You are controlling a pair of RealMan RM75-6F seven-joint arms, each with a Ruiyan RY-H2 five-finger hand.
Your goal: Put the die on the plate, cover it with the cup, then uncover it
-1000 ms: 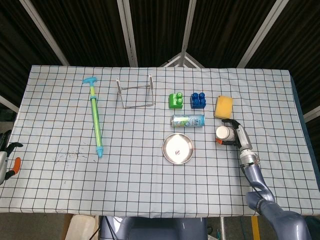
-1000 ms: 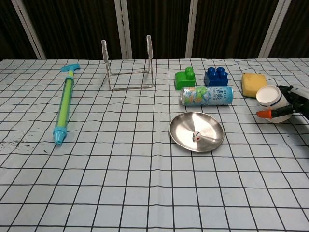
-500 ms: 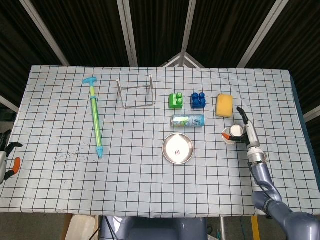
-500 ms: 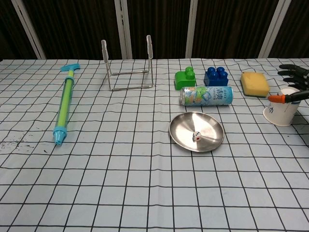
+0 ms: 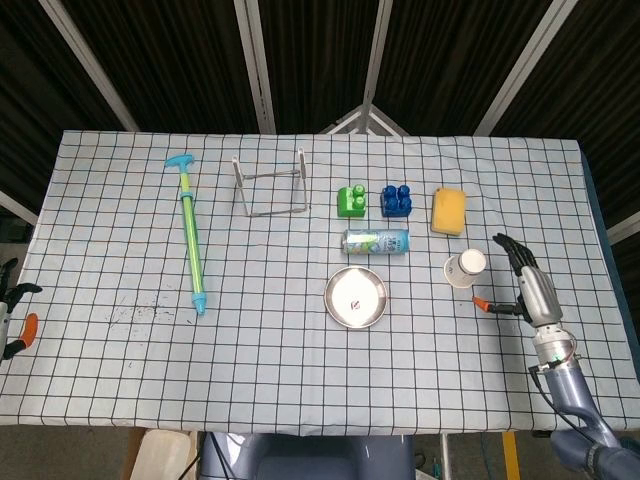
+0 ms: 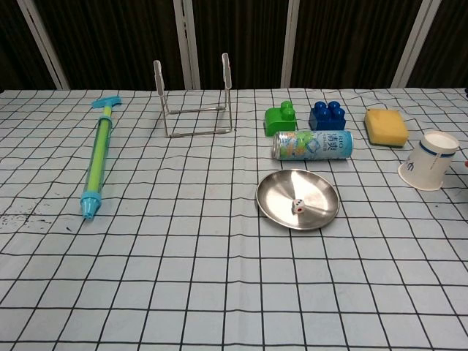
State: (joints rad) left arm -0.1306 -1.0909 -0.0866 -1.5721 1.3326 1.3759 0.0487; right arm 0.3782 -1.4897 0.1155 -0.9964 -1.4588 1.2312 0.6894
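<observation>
**Die on the plate, cup released near the right edge**

The die [image 6: 297,206] lies uncovered on the steel plate [image 6: 322,212], around the middle of the bench [image 5: 300,380]. The paper cup [image 6: 428,159] stands upside down toward the right edge, in front of the yellow sponge [image 6: 386,126] (not touching it). The right robot hand [image 5: 528,288] hovers beside the cup, apart from it, fingers spread and holding nothing. The left robot hand [image 5: 12,318] shows only partly at the left edge; it holds nothing. A drinks can [image 6: 312,144] lies just behind the plate.
</observation>
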